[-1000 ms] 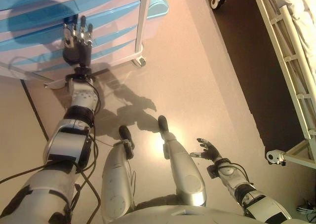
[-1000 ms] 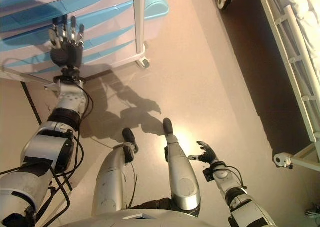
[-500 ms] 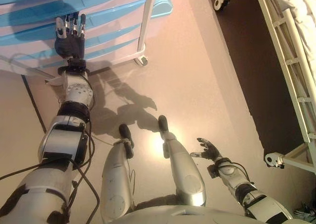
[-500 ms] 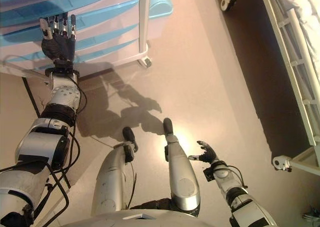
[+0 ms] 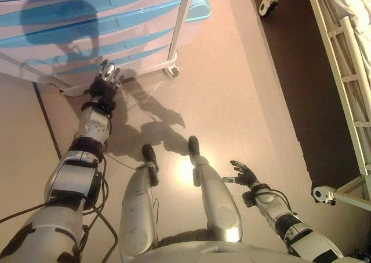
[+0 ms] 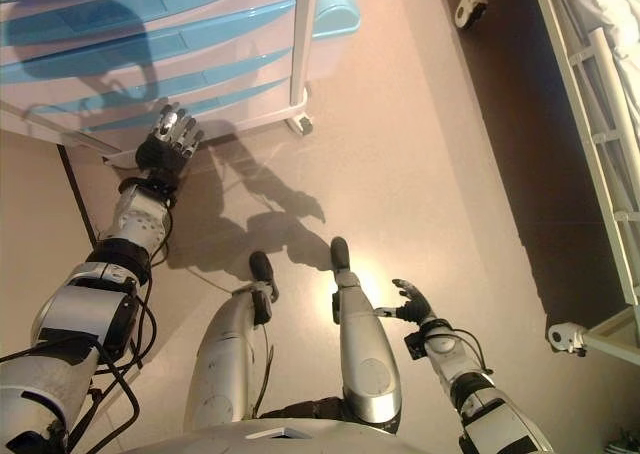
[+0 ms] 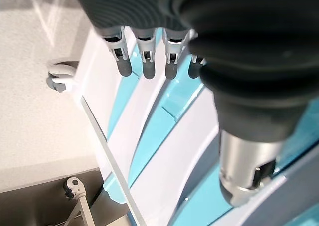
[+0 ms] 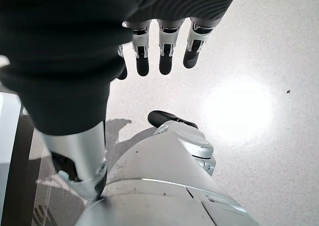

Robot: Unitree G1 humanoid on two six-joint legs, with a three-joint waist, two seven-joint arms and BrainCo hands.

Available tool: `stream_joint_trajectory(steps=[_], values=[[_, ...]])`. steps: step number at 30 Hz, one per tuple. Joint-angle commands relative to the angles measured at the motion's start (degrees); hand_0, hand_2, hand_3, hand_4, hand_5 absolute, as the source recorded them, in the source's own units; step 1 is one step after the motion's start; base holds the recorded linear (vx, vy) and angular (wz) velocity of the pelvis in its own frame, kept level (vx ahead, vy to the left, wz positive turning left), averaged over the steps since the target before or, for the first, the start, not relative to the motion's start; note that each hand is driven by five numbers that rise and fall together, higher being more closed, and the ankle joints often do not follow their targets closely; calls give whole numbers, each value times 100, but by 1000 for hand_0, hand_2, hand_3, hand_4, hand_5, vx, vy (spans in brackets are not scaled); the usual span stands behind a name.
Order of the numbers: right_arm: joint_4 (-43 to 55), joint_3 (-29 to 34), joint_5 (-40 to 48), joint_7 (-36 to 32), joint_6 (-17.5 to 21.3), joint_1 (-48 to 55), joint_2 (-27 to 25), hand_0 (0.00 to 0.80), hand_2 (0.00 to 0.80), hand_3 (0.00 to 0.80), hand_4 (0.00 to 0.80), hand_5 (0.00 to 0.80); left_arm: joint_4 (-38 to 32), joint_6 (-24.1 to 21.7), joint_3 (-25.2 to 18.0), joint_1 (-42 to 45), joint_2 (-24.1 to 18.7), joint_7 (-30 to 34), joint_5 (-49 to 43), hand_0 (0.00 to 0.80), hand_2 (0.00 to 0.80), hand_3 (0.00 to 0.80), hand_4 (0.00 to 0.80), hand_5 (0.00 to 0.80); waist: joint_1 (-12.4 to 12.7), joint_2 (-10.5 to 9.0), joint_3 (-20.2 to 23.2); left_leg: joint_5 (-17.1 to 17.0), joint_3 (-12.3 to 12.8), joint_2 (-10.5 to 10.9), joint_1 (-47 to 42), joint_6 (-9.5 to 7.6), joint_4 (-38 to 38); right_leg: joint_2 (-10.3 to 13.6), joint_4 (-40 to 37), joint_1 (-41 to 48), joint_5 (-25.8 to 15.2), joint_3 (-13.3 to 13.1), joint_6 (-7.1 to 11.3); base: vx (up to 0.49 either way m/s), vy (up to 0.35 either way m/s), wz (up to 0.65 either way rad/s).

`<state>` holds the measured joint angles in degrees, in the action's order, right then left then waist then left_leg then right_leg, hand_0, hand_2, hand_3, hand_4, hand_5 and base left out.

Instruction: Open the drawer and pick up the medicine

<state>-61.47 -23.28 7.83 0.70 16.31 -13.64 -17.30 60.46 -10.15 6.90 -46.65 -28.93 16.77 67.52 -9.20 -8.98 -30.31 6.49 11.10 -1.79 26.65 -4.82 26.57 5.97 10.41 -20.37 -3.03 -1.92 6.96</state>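
Note:
The drawer cart stands at the far left, with blue and white drawer fronts, all pushed in. No medicine shows in any view. My left hand is open with straight fingers, low by the cart's bottom rail, below the lowest drawers. In the left wrist view its fingers point at the blue drawer fronts and hold nothing. My right hand hangs low on the right, open and empty; its fingers show straight over the floor in the right wrist view.
The cart's white post and caster are at its near right corner. A white-framed bed runs along the right side, with a caster at its near corner and dark floor under it.
My left hand has dropped from in front of the middle drawers to the cart's bottom edge. The camera has shifted a little. The right hand has not moved.

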Motion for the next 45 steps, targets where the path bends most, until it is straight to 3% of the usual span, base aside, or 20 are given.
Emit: stream_joint_trajectory(steps=[1, 10, 16, 22, 29, 35, 36, 38, 39, 40, 45], values=[[404, -74, -62, -50, -8, 588, -57, 0, 0, 0, 0, 0, -20, -401, -224, -82, -74, 284, 274, 0, 0, 0, 0, 0, 65, 24, 52, 571, 106, 413, -536, -2, -498, -224, 80, -349, -180, 122, -70, 0, 0, 0], [302, -143, 7, -58, 60, 635, -70, 0, 0, 0, 0, 0, -289, -988, -463, -364, -196, 761, 1659, 0, 0, 0, 0, 0, 63, -20, 52, 564, 86, 384, -514, 17, -491, -261, 132, -386, -157, 147, -99, 0, 0, 0], [332, -255, 71, -81, 56, 654, -125, 0, 0, 0, 0, 0, -176, -851, -470, -989, -525, 270, 2525, 0, 0, 0, 0, 0, -4, -80, 52, 594, 102, 344, -522, 15, -437, -289, 160, -370, -135, 142, -111, 5, 0, 1], [319, -370, 85, -76, 96, 634, -187, 0, 0, 0, 0, 0, -109, -746, -297, -1635, -743, 268, 3358, 0, 0, 0, 0, 0, -83, -113, 52, 618, 143, 298, -475, 25, -373, -303, 155, -393, -136, 125, -123, 2, 0, 1], [175, -434, 79, -105, 204, 624, -219, 0, 0, 0, 0, 0, -954, -699, -52, -2023, -691, 1596, 3987, 0, 0, 0, 0, 0, -90, -92, 52, 593, 161, 310, -496, 49, -473, -334, 73, -383, -151, 96, -141, 0, 0, 0], [61, -410, 11, -191, 308, 574, -250, 0, 0, 0, 0, 0, -2056, -418, 231, -2075, -435, 3284, 4037, 0, 0, 0, 0, 0, -51, -27, 52, 550, 112, 364, -555, 51, -578, -366, 56, -345, -126, 77, -191, -2, 5, 2], [40, -393, -3, -204, 327, 561, -252, 0, 0, 0, 0, 0, -2221, -357, 272, -2042, -384, 3492, 4018, 345, 345, 345, 345, 345, -37, -13, 52, 538, 98, 373, -572, 50, -604, -371, 59, -327, -114, 75, -198, -15, 7, 4], [45, -372, -62, -235, 307, 505, -264, 0, 0, 0, 0, 0, -2540, -303, 367, -1971, -248, 3841, 3871, 665, 665, 665, 665, 665, -7, 14, 52, 508, 57, 389, -634, 52, -675, -388, 81, -272, -72, 78, -217, 0, 0, 0], [48, -369, -68, -237, 299, 493, -265, 0, 0, 0, 0, 0, -2589, -270, 382, -1949, -220, 3923, 3850, 769, 769, 769, 769, 769, 4, 21, 52, 497, 48, 393, -651, 53, -696, -392, 87, -258, -61, 82, -223, 0, 0, 0], [67, -365, -91, -237, 272, 467, -269, 0, 0, 0, 0, 0, -2735, -268, 413, -1900, -154, 4001, 3799, 800, 800, 800, 800, 800, 24, 32, 52, 476, 28, 397, -678, 58, -733, -395, 97, -226, -35, 89, -236, -35, -14, 4], [189, -304, -294, -175, 192, 378, -297, 0, 0, 0, 0, 0, -3484, -92, 444, -1228, 342, 4480, 3489, 800, 800, 800, 800, 800, 232, 123, 108, 336, -208, 445, -900, 101, -1002, -426, 222, 38, 215, 220, -340, -61, -62, 6]])
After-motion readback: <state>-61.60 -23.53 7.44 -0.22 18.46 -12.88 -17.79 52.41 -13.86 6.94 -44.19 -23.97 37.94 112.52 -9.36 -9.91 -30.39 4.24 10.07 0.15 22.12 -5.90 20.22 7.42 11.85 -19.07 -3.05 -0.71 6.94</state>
